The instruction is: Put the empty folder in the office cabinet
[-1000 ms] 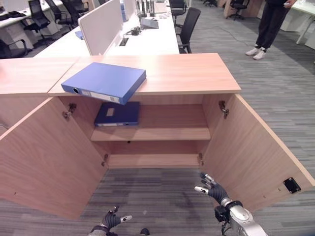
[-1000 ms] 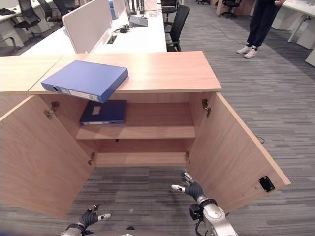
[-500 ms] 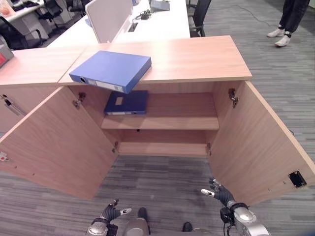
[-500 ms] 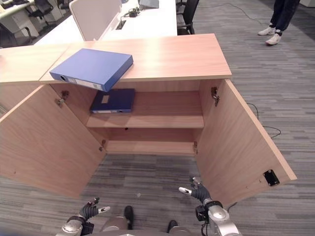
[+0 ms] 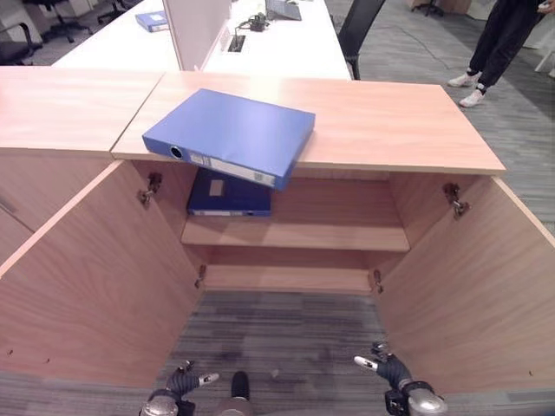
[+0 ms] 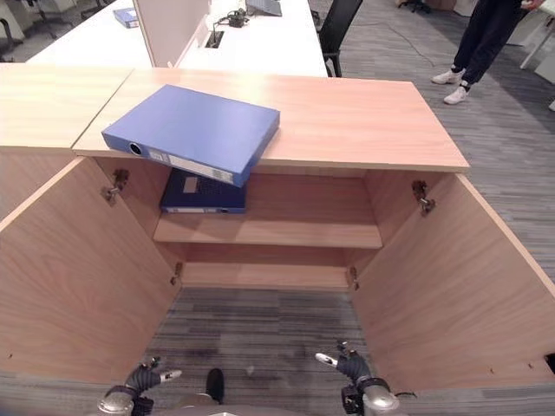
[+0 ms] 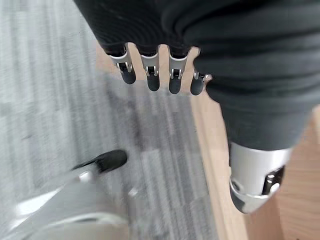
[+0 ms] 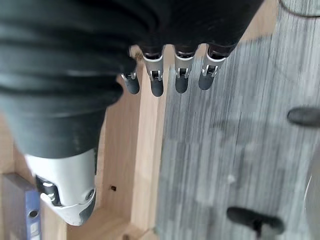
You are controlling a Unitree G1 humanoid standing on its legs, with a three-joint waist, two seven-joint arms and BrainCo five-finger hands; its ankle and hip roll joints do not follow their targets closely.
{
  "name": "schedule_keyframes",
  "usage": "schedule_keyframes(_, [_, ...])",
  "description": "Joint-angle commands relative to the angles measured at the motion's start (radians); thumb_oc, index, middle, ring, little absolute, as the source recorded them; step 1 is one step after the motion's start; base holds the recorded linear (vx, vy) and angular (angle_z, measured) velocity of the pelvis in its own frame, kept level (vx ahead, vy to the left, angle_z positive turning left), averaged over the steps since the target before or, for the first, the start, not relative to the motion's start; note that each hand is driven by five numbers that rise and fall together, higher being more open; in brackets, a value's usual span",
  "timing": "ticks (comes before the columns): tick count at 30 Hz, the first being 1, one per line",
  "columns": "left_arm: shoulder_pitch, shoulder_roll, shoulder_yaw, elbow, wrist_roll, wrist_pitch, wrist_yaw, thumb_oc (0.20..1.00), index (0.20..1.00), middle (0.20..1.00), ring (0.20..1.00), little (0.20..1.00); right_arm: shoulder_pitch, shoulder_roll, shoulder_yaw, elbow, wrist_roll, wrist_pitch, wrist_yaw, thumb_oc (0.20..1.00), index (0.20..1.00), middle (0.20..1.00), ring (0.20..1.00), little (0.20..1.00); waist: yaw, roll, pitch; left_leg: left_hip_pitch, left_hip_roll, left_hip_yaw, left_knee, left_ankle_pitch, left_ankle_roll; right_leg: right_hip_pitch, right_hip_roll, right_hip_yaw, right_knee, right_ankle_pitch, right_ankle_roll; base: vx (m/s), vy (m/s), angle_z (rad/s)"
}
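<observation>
— Where is the flat blue box-file folder (image 5: 232,134)?

— It lies on the light wooden top of the open two-door office cabinet (image 5: 399,130), at its left front, one corner jutting past the edge over the opening. A darker navy folder (image 5: 228,195) lies flat on the upper shelf just below it.

— And the hands?

— Both hang low over the grey striped carpet (image 5: 286,334) in front of the cabinet, well apart from the folder. The left hand (image 5: 184,382) has relaxed, spread fingers and holds nothing; the right hand (image 5: 388,367) likewise, empty and loose.

— Anyone else?

— A person in dark trousers (image 5: 501,39) stands beyond the cabinet, by a white desk (image 5: 286,48).
</observation>
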Motion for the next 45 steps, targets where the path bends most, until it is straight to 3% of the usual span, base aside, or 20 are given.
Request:
schedule_keyframes(1, [-0.008,0.026,0.014,-0.031,0.029,-0.012,-0.003,1.000,1.000,1.000,1.000,1.000,-0.071,-0.042,0.006,-0.023,-0.025,-0.024,0.000,1.000,1.000,1.000,1.000,1.000,0.009,0.002,0.023,-0.054,0.060,-0.026,0.050,-0.056,-0.052,0.001,0.014,0.039,0.077,-0.015,0.040,0.09,0.200,-0.26])
schedule_keyframes(3, [-0.008,0.034,0.024,-0.036,0.024,-0.010,-0.001,1.000,1.000,1.000,1.000,1.000,-0.077,-0.040,0.003,-0.036,-0.021,-0.025,0.000,1.000,1.000,1.000,1.000,1.000,0.005,0.011,0.039,-0.038,0.051,-0.014,0.050,-0.072,-0.032,-0.051,0.009,0.031,0.171,0.056,0.039,0.08,0.235,-0.17])
schedule_keyframes(4, [-0.002,0.040,0.030,-0.044,0.016,-0.009,0.000,1.000,1.000,1.000,1.000,1.000,-0.081,-0.035,0.000,-0.035,-0.021,-0.026,-0.005,1.000,1.000,1.000,1.000,1.000,0.003,0.028,0.052,-0.019,0.050,-0.001,0.041,-0.081,-0.017,-0.089,0.011,-0.014,0.243,0.086,0.038,0.05,0.186,-0.20])
schedule_keyframes(5, [-0.002,0.040,0.031,-0.044,0.016,-0.009,0.000,1.000,1.000,1.000,1.000,1.000,-0.081,-0.035,0.000,-0.035,-0.021,-0.026,-0.005,1.000,1.000,1.000,1.000,1.000,0.003,0.028,0.052,-0.019,0.049,0.000,0.041,-0.081,-0.017,-0.090,0.010,-0.013,0.245,0.085,0.038,0.10,0.253,-0.25])
schedule_keyframes(6, [0.001,0.039,0.037,-0.035,0.018,-0.008,0.002,1.000,1.000,1.000,1.000,1.000,-0.079,-0.028,0.000,-0.036,-0.022,-0.030,-0.005,1.000,1.000,1.000,1.000,1.000,-0.001,0.044,0.054,0.007,0.042,0.013,0.028,-0.097,-0.010,-0.122,0.017,-0.064,0.279,0.077,0.040,0.13,0.183,-0.09])
schedule_keyframes(8, [0.005,0.037,0.040,-0.037,0.017,-0.008,0.001,1.000,1.000,1.000,1.000,1.000,-0.073,-0.028,-0.002,-0.038,-0.023,-0.030,-0.005,1.000,1.000,1.000,1.000,1.000,-0.009,0.048,0.054,0.022,0.037,0.010,0.024,-0.104,-0.009,-0.140,0.036,-0.064,0.281,0.057,0.033,0.13,0.140,-0.25])
schedule_keyframes(9, [0.007,0.035,0.041,-0.037,0.017,-0.009,-0.001,1.000,1.000,1.000,1.000,1.000,-0.066,-0.030,-0.008,-0.041,-0.022,-0.030,-0.005,1.000,1.000,1.000,1.000,1.000,-0.021,0.057,0.057,0.038,0.030,0.000,0.017,-0.110,-0.009,-0.160,0.069,-0.060,0.259,0.014,0.017,0.19,0.052,-0.17])
schedule_keyframes(10, [0.005,0.034,0.039,-0.035,0.019,-0.012,-0.002,1.000,1.000,1.000,1.000,1.000,-0.059,-0.034,-0.013,-0.043,-0.017,-0.031,-0.008,1.000,1.000,1.000,1.000,1.000,-0.033,0.061,0.065,0.058,0.020,-0.010,0.012,-0.121,-0.015,-0.149,0.085,-0.077,0.145,-0.040,0.002,0.24,0.032,0.07])
schedule_keyframes(11, [-0.002,0.036,0.034,-0.028,0.021,-0.013,-0.002,1.000,1.000,1.000,1.000,1.000,-0.061,-0.037,-0.012,-0.039,-0.015,-0.033,-0.012,1.000,1.000,1.000,1.000,1.000,-0.034,0.056,0.064,0.065,0.017,-0.005,0.008,-0.127,-0.022,-0.161,0.075,-0.091,0.073,-0.034,-0.002,0.21,-0.033,0.05])
schedule_keyframes(13, [-0.008,0.028,0.028,-0.026,0.026,-0.017,-0.003,1.000,1.000,1.000,1.000,1.000,-0.047,-0.035,-0.014,-0.040,-0.015,-0.031,-0.008,1.000,1.000,1.000,1.000,1.000,-0.053,0.051,0.066,0.081,0.011,-0.025,0.009,-0.137,-0.026,-0.141,0.074,-0.053,0.002,-0.023,0.002,0.12,-0.053,0.14])
schedule_keyframes(18, [0.005,0.011,0.033,-0.032,0.026,-0.020,0.000,1.000,1.000,1.000,1.000,1.000,-0.025,-0.042,-0.015,-0.034,-0.019,-0.025,-0.001,1.000,1.000,1.000,1.000,1.000,-0.048,0.044,0.032,0.113,0.018,-0.019,0.003,-0.146,-0.038,-0.066,0.054,-0.041,-0.097,0.014,0.004,0.10,-0.082,0.34])
schedule_keyframes(30, [0.023,-0.002,0.005,-0.119,0.022,-0.027,-0.011,1.000,1.000,1.000,1.000,1.000,0.001,-0.052,0.004,-0.036,-0.036,-0.020,0.023,1.000,1.000,1.000,1.000,1.000,-0.048,0.046,-0.002,0.152,0.051,-0.037,0.003,-0.148,-0.073,0.034,0.075,-0.080,-0.163,-0.015,-0.013,0.06,-0.081,0.00])
schedule_keyframes(34, [0.025,0.009,0.005,-0.218,0.012,-0.034,0.002,1.000,1.000,1.000,1.000,1.000,0.008,-0.059,0.004,-0.041,-0.040,-0.022,0.024,1.000,1.000,1.000,1.000,1.000,-0.044,0.048,-0.006,0.154,0.063,-0.050,0.003,-0.142,-0.082,0.049,0.086,-0.088,-0.169,-0.025,-0.020,0.03,-0.079,0.08])
schedule_keyframes(38, [0.030,0.061,0.039,-0.458,0.078,-0.054,0.073,1.000,1.000,1.000,1.000,1.000,0.013,-0.062,-0.010,-0.046,-0.044,-0.034,0.013,1.000,1.000,1.000,1.000,1.000,-0.031,0.046,-0.009,0.153,0.075,-0.072,0.003,-0.134,-0.091,0.067,0.100,-0.099,-0.172,-0.042,-0.029,0.03,-0.073,0.12])
schedule_keyframes(41, [0.029,0.075,0.062,-0.536,0.130,-0.057,0.127,1.000,1.000,1.000,1.000,1.000,0.011,-0.058,-0.012,-0.044,-0.044,-0.042,0.002,1.000,1.000,1.000,1.000,1.000,-0.027,0.043,-0.010,0.152,0.080,-0.082,0.003,-0.131,-0.095,0.073,0.105,-0.105,-0.172,-0.048,-0.032,0.00,-0.056,0.13])
schedule_keyframes(43, [0.035,0.125,0.101,-0.687,0.292,-0.064,0.240,1.000,1.000,1.000,1.000,1.000,0.016,-0.050,-0.017,-0.051,-0.048,-0.061,-0.015,1.000,1.000,1.000,1.000,1.000,-0.016,0.039,-0.012,0.144,0.084,-0.094,0.003,-0.117,-0.098,0.077,0.112,-0.116,-0.172,-0.048,-0.037,-0.03,-0.069,0.18])
schedule_keyframes(45, [0.039,0.138,0.118,-0.727,0.344,-0.064,0.282,1.000,1.000,1.000,1.000,1.000,0.013,-0.049,-0.015,-0.045,-0.050,-0.066,-0.026,1.000,1.000,1.000,1.000,1.000,-0.011,0.038,-0.013,0.144,0.086,-0.099,0.003,-0.117,-0.100,0.081,0.115,-0.121,-0.172,-0.051,-0.038,0.01,-0.051,0.15])
